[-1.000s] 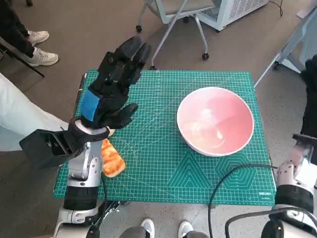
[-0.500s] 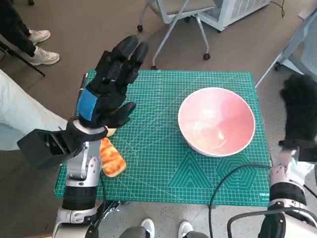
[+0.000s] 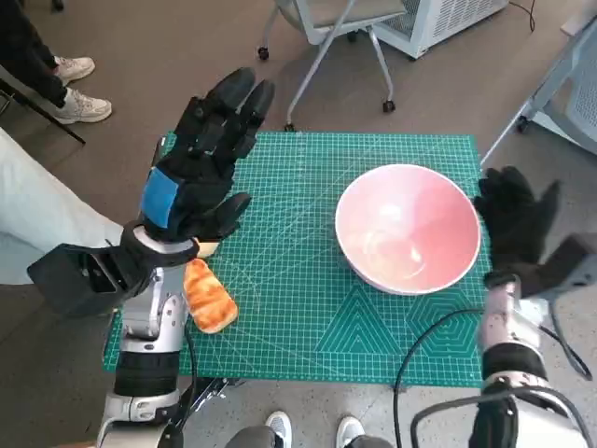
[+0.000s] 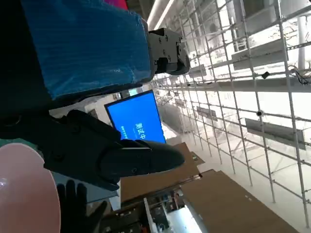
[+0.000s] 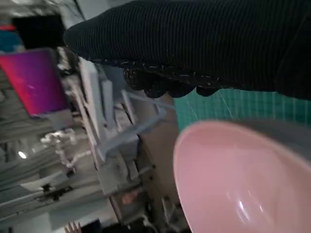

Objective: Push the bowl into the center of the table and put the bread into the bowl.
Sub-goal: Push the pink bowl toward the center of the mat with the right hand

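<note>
Judging by my head view, nothing is done: the bowl (image 3: 408,228) sits right of centre and the bread (image 3: 208,297) lies near left. My right hand (image 3: 519,230) spreads beside the bowl; my left hand (image 3: 201,164) hovers spread, empty.

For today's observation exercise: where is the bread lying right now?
In the head view the bread lies on the green cutting mat near its front left corner, just below the raised left hand and well left of the pink bowl.
</note>
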